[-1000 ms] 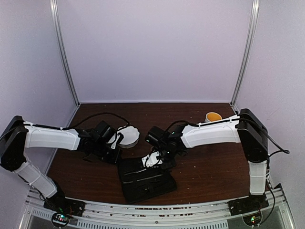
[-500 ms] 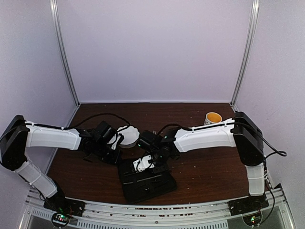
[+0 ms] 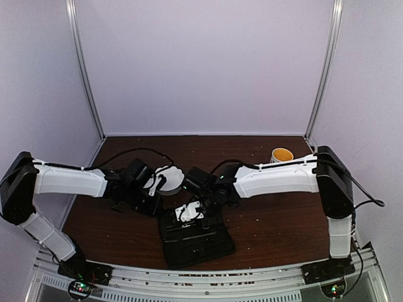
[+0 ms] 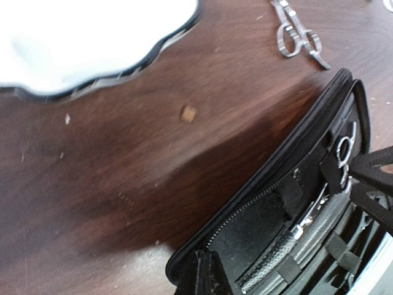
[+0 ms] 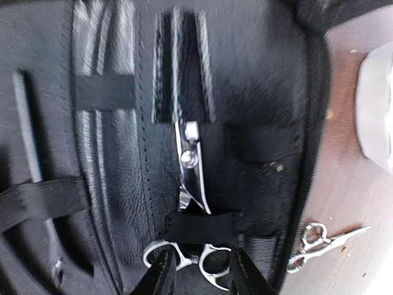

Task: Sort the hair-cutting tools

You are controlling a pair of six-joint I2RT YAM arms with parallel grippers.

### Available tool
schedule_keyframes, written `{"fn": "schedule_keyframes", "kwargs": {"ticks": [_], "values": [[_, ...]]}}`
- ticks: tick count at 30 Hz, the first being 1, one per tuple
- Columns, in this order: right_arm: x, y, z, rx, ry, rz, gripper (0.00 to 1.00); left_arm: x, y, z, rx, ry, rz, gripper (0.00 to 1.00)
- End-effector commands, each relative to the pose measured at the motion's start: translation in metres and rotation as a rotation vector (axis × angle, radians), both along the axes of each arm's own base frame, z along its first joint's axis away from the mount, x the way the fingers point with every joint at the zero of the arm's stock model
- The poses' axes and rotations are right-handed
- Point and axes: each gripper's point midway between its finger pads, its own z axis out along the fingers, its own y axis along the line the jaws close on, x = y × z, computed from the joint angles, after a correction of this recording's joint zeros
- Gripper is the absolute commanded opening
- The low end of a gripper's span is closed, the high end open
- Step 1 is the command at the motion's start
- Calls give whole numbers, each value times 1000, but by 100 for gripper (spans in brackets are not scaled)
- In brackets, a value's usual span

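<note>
One pair of silver scissors (image 5: 198, 184) lies in the open black case (image 3: 195, 242), tucked under an elastic strap. My right gripper (image 5: 202, 279) is open, its fingers either side of the ring handles (image 5: 212, 264). In the top view this gripper (image 3: 187, 214) hovers over the case's far half. A second pair of scissors (image 5: 322, 241) lies on the table beside the case, also seen as small scissors (image 4: 298, 37) in the left wrist view. My left gripper (image 4: 206, 276) is shut, its tips at the case's corner (image 4: 184, 264). A thin dark pointed tool (image 5: 31, 153) sits under another strap.
A white scalloped bowl (image 3: 169, 180) stands just behind the case, between the two wrists. A cup with a yellow inside (image 3: 281, 154) sits at the back right. The table's wooden top (image 3: 271, 220) lies bare right of the case.
My right gripper has moved left over the case, bringing its jaws over the strapped scissors' handles. The jaws narrowed, then widened again. The left arm has stayed put.
</note>
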Motion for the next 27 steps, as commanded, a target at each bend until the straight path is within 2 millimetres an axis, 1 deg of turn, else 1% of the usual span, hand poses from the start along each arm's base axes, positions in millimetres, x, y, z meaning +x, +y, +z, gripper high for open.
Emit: {"fn": "schedule_keyframes", "kwargs": {"ticks": [1,4,8,11,12,13,15,17,18,20,21,22,23,24,25,26,27], "values": [[6,-7,48,107,33,-60,31,12,-27,21,-93,-77,-78,0],[23,-16,69,164,37,-118,32,8,-35,21,-84,-94,-127,0],[64,-31,99,253,28,-238,32,2,-50,18,-85,-84,-179,0],[88,-42,112,313,43,-328,32,0,-63,18,-91,-79,-209,0],[95,-48,113,324,45,-359,32,-1,-69,19,-96,-81,-221,0],[98,-51,112,329,51,-376,32,-1,-73,21,-102,-81,-229,0],[101,-57,108,323,49,-396,32,0,-78,22,-101,-77,-234,0],[101,-63,102,310,41,-406,32,2,-78,24,-87,-78,-231,0],[100,-67,101,308,40,-411,32,4,-76,26,-67,-82,-224,5],[98,-75,101,301,40,-417,32,8,-71,33,-27,-95,-222,20],[97,-81,101,293,39,-418,32,9,-69,39,-13,-106,-223,26],[95,-89,104,283,33,-418,32,12,-66,47,4,-118,-217,31],[96,-98,111,282,7,-426,32,16,-64,55,16,-139,-204,35],[96,-106,111,276,-2,-436,32,21,-63,64,24,-162,-190,38],[96,-115,123,296,-26,-444,33,26,-63,70,34,-181,-177,40],[96,-123,128,307,-35,-457,33,32,-64,77,43,-202,-166,42],[94,-129,136,331,-49,-468,33,39,-67,82,51,-219,-155,44]]}}
